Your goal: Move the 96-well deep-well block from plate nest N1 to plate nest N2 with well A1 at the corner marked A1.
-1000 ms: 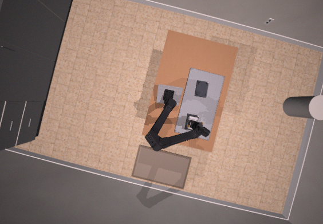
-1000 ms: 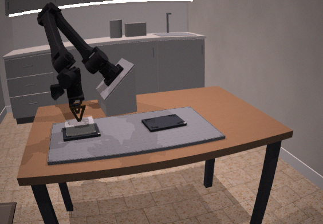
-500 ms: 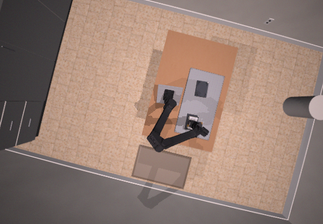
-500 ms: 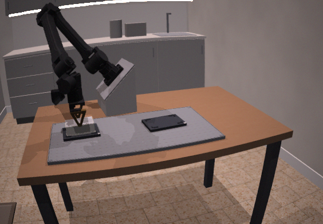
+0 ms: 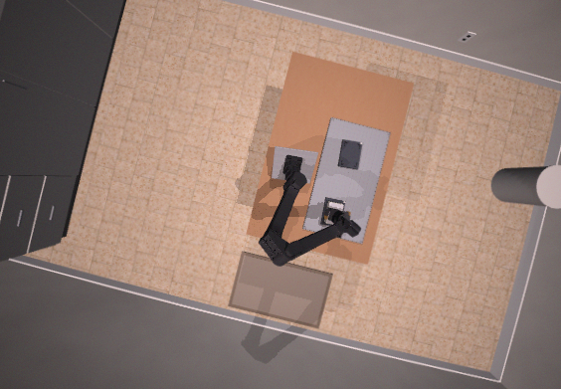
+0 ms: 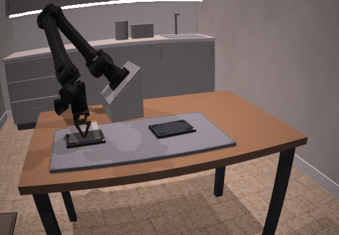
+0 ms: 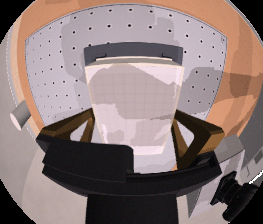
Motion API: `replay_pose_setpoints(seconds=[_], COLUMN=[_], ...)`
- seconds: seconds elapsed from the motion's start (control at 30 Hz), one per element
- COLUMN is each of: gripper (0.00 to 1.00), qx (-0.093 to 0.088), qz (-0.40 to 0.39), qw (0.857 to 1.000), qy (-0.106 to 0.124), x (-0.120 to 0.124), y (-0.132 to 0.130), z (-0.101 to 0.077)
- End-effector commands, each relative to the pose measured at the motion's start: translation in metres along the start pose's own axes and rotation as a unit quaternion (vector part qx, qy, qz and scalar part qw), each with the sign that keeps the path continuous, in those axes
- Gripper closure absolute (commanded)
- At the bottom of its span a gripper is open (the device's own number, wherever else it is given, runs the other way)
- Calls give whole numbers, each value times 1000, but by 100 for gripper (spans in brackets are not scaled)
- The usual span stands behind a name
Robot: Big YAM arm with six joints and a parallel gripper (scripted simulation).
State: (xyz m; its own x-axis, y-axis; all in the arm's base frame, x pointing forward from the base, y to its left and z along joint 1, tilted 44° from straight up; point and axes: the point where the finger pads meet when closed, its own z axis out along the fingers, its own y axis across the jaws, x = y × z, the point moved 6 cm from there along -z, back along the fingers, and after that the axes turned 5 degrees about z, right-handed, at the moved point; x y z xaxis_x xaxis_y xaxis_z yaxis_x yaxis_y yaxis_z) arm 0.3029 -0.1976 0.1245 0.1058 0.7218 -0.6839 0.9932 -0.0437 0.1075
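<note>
1. The 96-well deep-well block (image 6: 83, 130) sits on plate nest N1 (image 6: 85, 140), at the left end of the grey perforated base plate (image 6: 138, 148) in the exterior view. The block reads as pale and translucent; the nest under it is dark.
2. The gripper (image 6: 82, 129) points straight down over the block. Its jaws stand fully open and hold nothing.
3. In the wrist view the gripper (image 7: 134, 137) straddles the block (image 7: 134, 106): one brown finger (image 7: 71, 129) lies to one side of it and the other on the opposite side. Whether the fingers touch the block's walls cannot be told.
4. Also in the wrist view, a dark edge of the nest (image 7: 132, 51) shows beyond the far end of the block.
5. Plate nest N2 (image 6: 172, 128) lies well apart from N1, further along the same base plate, with small raised locators at its corners and nothing on it.
6. The base plate rests on a brown wooden table (image 6: 255, 130). The arm (image 6: 57, 46) is mounted on a slanted grey pedestal (image 6: 127, 106) behind the base plate.
7. In the top view the block (image 5: 334, 206) is partly covered by the wrist (image 5: 348, 226); N2 (image 5: 350, 154) shows dark and uncovered.
8. The A1 corner marks are too small to read in any view.
</note>
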Motion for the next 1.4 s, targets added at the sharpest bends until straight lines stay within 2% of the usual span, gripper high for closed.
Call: replay_pose_setpoints(seconds=[0.0,0.23,0.3,0.33,0.6,0.63,1.37], gripper=[0,0,0,0,0,100,100], qx=[6,5,5,-5,-5,-5,-5], qz=[-6,-4,-4,0,0,0,0], qw=[1000,1000,1000,1000,1000,1000,1000], qy=[0,-1,-1,-4,-4,-4,-4], x=[-1,-3,-3,-5,-5,-5,-5], y=[-2,-1,-1,5,5,5,5], z=[11,21,21,13,13,13,13])
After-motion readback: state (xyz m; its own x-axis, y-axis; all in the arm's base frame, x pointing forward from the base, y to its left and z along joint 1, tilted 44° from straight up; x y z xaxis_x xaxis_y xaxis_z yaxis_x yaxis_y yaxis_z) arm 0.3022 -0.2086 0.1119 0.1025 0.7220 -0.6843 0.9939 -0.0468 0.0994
